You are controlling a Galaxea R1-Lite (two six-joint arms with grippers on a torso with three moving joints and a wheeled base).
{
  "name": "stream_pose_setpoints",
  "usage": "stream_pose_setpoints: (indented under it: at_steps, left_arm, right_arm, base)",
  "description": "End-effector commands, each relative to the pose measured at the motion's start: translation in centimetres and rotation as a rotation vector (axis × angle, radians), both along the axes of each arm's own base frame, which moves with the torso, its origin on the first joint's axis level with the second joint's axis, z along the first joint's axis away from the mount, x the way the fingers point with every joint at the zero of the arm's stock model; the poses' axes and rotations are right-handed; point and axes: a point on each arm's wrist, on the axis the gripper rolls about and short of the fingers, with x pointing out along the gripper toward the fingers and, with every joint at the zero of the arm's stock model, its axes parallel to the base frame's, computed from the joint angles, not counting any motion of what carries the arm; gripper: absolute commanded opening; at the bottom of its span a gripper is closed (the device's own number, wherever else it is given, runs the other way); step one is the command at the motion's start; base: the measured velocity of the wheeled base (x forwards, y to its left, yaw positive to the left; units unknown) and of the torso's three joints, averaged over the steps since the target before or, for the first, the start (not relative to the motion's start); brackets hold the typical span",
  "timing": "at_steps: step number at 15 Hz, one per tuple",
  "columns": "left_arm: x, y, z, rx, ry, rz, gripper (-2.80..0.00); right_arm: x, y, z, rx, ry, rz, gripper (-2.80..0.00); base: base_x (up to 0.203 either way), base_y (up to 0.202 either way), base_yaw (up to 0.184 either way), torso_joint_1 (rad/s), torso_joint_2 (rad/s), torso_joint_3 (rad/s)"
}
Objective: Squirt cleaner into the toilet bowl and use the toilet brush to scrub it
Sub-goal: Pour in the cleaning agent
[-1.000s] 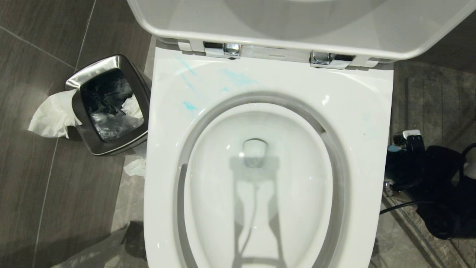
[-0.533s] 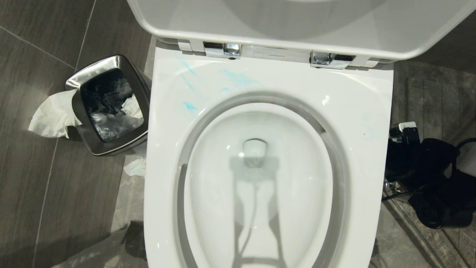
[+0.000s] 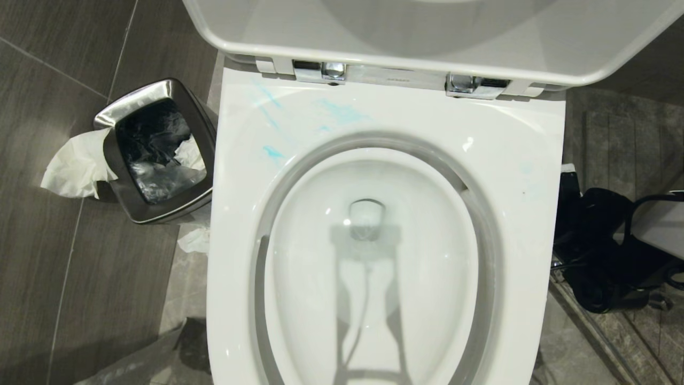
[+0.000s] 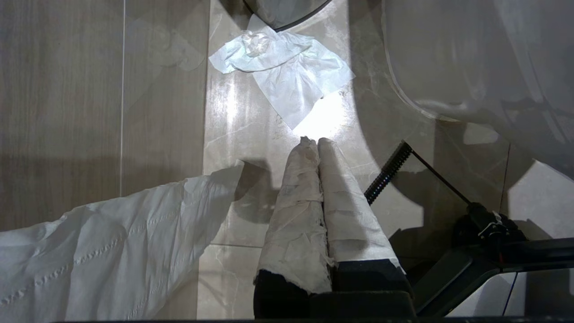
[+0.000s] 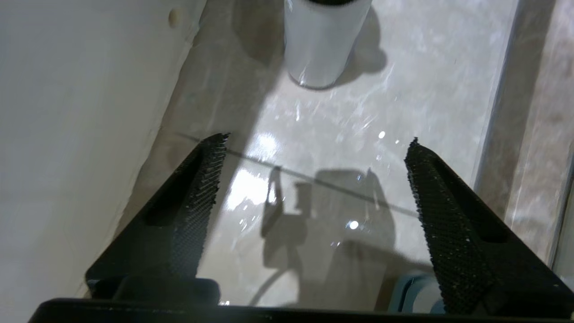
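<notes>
Here, beside the toilet bowl (image 3: 385, 256), whose rim carries streaks of blue cleaner (image 3: 342, 112), the right gripper (image 5: 314, 179) hangs spread wide and empty above the floor, nearer the work, while the left gripper (image 4: 316, 148) rests pinched closed; the toilet brush just shows in its white holder on the floor.

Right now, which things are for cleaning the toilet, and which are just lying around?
For the job:
toilet bowl
blue cleaner streaks on the rim
right gripper, open beside the bowl, holding nothing
toilet brush in its white holder on the floor

Just lying about:
chrome waste bin
crumpled tissue beside the bin
tissue on the floor
</notes>
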Motion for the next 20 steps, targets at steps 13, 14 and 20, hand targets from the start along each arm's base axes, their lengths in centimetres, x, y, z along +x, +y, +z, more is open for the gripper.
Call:
stream_pose_setpoints:
  at_steps: [13, 14, 20]
  left_arm:
    - [0.0, 0.0, 0.0, 0.0, 0.001, 0.001, -2.8]
    - [0.0, 0.0, 0.0, 0.0, 0.001, 0.0, -2.8]
    - [0.0, 0.0, 0.0, 0.0, 0.001, -0.001, -2.8]
  right_arm:
    - [5.7, 0.2, 0.9, -0.023, -0.191, -0.003, 0.0]
    - [6.2, 0.3, 1.2, -0.021, -0.215, -0.002, 0.0]
    - [8.7, 0.3, 2.8, -0.018, -0.354, -0.003, 0.0]
  base:
    - [0.0, 0.0, 0.0, 0.0, 0.0, 0.0]
    - [0.0, 0.0, 0.0, 0.0, 0.0, 0.0]
    - [0.0, 0.0, 0.0, 0.0, 0.0, 0.0]
